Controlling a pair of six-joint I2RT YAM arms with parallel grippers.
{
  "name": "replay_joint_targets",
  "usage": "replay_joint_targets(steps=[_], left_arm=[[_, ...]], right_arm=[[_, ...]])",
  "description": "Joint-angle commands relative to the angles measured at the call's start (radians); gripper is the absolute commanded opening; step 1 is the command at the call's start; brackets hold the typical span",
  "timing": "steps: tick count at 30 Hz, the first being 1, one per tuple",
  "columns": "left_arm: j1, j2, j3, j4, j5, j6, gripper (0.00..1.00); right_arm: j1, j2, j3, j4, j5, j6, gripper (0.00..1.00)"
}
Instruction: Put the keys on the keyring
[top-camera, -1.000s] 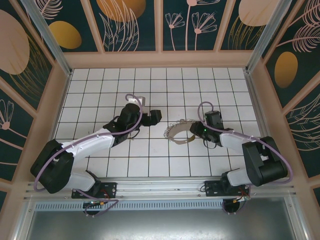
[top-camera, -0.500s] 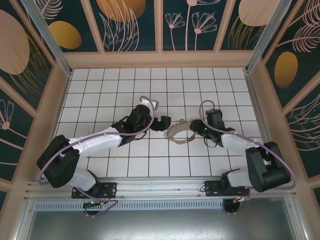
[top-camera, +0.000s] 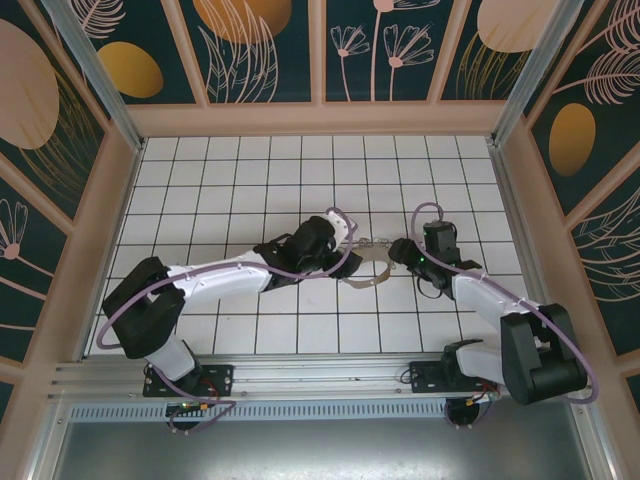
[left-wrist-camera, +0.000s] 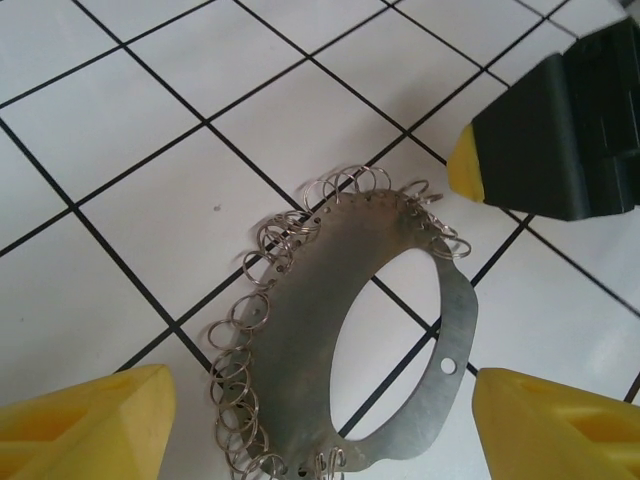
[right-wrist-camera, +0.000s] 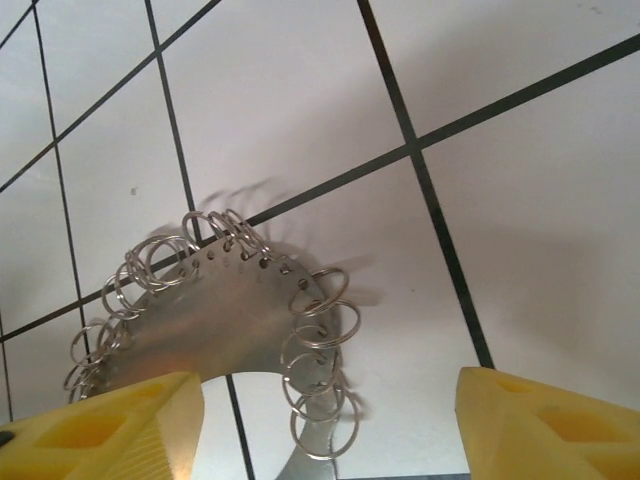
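Flat silvery oval keyring (left-wrist-camera: 300, 330), fringed with small wire loops, lies mid-frame on white tiled floor (left-wrist-camera: 120, 130). Left gripper (left-wrist-camera: 322, 428): wide, hovering above its left edge. Right gripper (right-wrist-camera: 325, 430): wide, empty.

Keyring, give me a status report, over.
Left gripper open, hovering above keyring's left edge. Right gripper open, poised at its opposite edge. Ring flat on the tiled table, not gripped. Both grippers crowd close over it.

Both arms stretch inward and low, their wrists angled down, so the grippers nearly meet tip to tip. The left gripper (top-camera: 348, 247) has its yellow fingertips (left-wrist-camera: 90, 420) spread wide. Facing it, the right gripper (top-camera: 397, 250) also stands parted.
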Motion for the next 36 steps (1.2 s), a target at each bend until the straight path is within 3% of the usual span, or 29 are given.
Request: replay_joint_targets(steps=[1, 7, 12, 20, 29, 36], left_arm=[[-0.002, 0.032, 0.035, -0.041, -0.005, 0.085, 0.74], [-0.003, 0.124, 0.074, -0.022, 0.058, 0.136, 0.66], [-0.012, 0.173, 0.085, 0.028, 0.130, 0.183, 0.58], [-0.076, 0.272, 0.135, 0.064, 0.130, 0.293, 0.44], [-0.130, 0.396, 0.241, 0.051, 0.115, 0.329, 0.37], [-0.130, 0.364, 0.204, 0.134, 0.065, 0.282, 0.32]], right_arm=[[-0.013, -0.021, 0.006, -0.061, 0.037, -0.025, 0.75], [-0.042, -0.038, 0.028, -0.121, 0.089, -0.033, 0.84], [-0.064, -0.068, 0.047, -0.172, 0.159, -0.022, 0.99], [-0.134, -0.128, 0.041, -0.207, 0.111, -0.004, 0.99], [-0.149, -0.160, 0.014, -0.194, 0.079, 0.002, 0.99], [-0.145, -0.171, -0.015, -0.133, -0.086, -0.047, 0.96]])
